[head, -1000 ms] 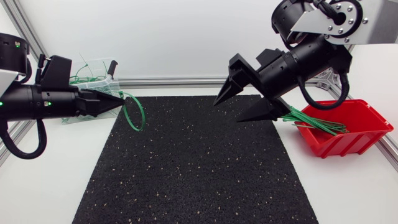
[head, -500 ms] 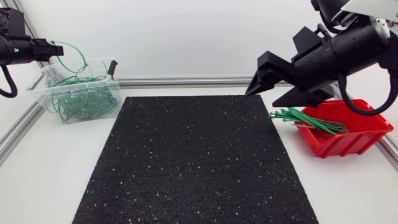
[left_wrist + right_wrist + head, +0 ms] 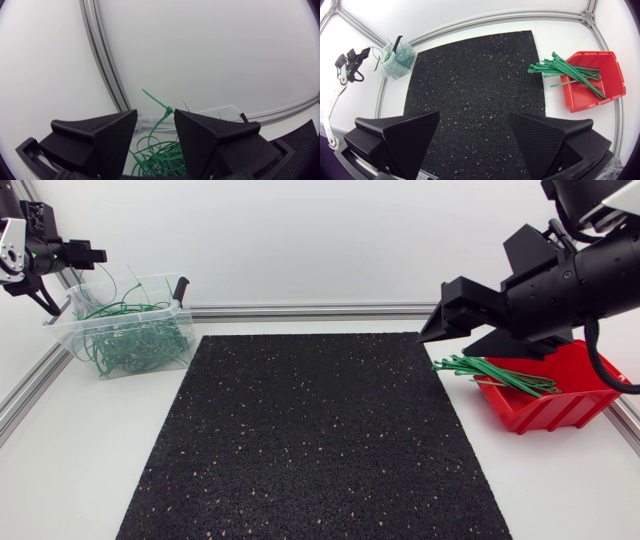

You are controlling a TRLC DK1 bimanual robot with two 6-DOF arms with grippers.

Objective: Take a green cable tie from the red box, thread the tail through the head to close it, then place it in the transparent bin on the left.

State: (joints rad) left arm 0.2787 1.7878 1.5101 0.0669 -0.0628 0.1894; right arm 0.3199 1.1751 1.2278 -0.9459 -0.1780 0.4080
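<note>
My left gripper [image 3: 72, 270] hangs open just above the far left corner of the transparent bin [image 3: 178, 308], which holds a tangle of closed green ties [image 3: 125, 345]. In the left wrist view a looped green tie [image 3: 161, 112] hangs between the open fingers [image 3: 107, 131], its head at the right finger's tip. The red box [image 3: 575, 395] sits at the right, with straight green cable ties [image 3: 480, 368] poking out over its left rim. Above that rim my right gripper [image 3: 445, 348] is open and empty. The right wrist view looks down past its gripper [image 3: 474, 117] on the whole table.
A black speckled mat [image 3: 315, 440] covers the table's middle. Aluminium rails [image 3: 300, 310] run along the back and the sides. A black handle stands at the bin's right corner.
My left gripper carried the looped tie back over the bin and opened; the loop still hangs at its fingers, above the pile. My right arm drew back to the right, above the red box.
</note>
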